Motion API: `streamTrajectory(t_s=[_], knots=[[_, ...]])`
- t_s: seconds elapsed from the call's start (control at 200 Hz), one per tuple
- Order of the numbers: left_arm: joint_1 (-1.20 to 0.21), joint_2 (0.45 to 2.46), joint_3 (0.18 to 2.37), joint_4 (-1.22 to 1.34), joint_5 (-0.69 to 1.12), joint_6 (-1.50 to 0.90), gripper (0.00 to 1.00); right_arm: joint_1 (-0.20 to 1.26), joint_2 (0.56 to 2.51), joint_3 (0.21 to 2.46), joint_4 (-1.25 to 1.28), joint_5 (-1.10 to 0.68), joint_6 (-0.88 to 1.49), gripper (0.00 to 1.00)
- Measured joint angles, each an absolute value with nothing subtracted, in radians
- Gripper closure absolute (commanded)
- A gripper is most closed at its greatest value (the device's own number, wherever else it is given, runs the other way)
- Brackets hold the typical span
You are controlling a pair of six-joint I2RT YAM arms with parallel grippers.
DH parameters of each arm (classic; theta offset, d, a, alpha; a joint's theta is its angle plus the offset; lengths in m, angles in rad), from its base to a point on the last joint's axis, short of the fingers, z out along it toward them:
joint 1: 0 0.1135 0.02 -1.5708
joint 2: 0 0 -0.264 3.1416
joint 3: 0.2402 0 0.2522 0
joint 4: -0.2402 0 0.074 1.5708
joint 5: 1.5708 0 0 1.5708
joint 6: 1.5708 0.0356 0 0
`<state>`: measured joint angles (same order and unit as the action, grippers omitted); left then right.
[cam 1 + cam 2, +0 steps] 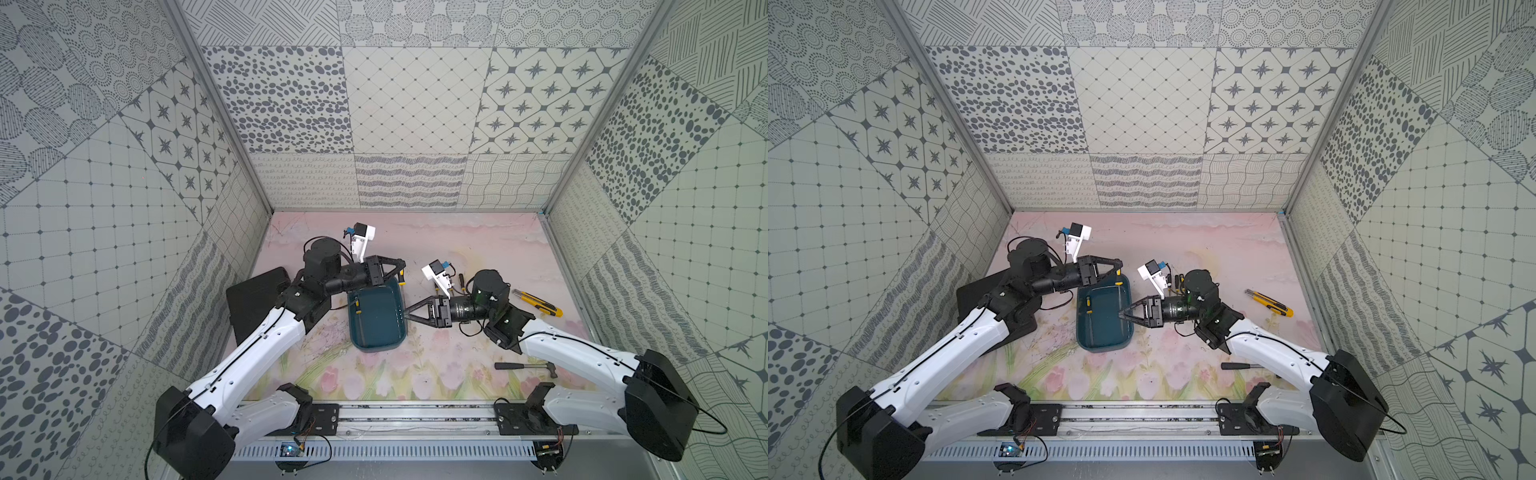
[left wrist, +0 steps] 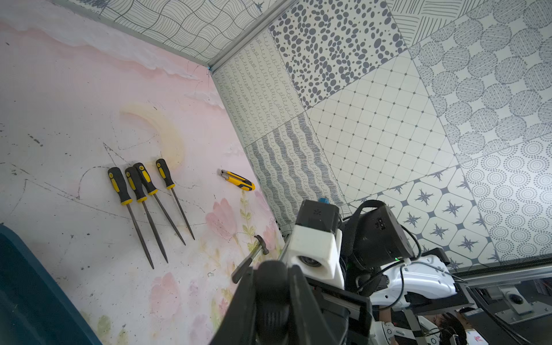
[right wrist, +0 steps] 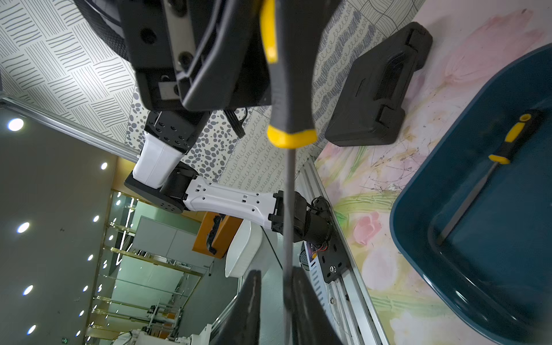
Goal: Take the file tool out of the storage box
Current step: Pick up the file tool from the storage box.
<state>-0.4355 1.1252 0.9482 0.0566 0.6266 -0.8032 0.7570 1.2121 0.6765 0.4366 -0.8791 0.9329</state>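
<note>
The storage box (image 1: pixel 376 332) (image 1: pixel 1104 341) is a dark teal tray in mid-table. My left gripper (image 1: pixel 400 268) (image 2: pixel 273 268) is shut on the black-and-yellow handle of a file tool (image 3: pixel 294 98) (image 2: pixel 273 298), held over the box's far right corner. Its thin shaft (image 3: pixel 286 209) runs along the box's right rim to my right gripper (image 1: pixel 409 314) (image 3: pixel 276 274). It passes between the right jaws, which stand narrowly apart. The shaft lies against one finger, with a gap to the other. A second file (image 1: pixel 357 309) (image 3: pixel 504 149) lies inside the box (image 3: pixel 418 194).
Several files (image 2: pixel 119 185) lie side by side on the mat beyond the right arm. A yellow utility knife (image 1: pixel 536 302) (image 2: pixel 238 180) lies far right, a hammer (image 1: pixel 525 366) (image 2: pixel 251 257) near right. A flat black case (image 1: pixel 253 303) (image 3: pixel 376 89) sits left of the box.
</note>
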Motion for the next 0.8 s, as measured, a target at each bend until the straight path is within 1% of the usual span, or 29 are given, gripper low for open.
streamTrajectory(t_s=[0.2,0.54,0.801], knots=[[-0.43,1.126,0.949,0.057,0.636,-0.804,0.91,0.757,1.212,0.675,0.438,-0.883,0.934,0.81],[-0.424,1.132,0.95,0.06,0.651,-0.808,0.91,0.757,1.213,0.673,0.438,-0.891,0.936,0.86],[-0.423,1.135,0.952,0.062,0.655,-0.807,0.91,0.759,1.223,0.673,0.439,-0.906,0.936,0.85]])
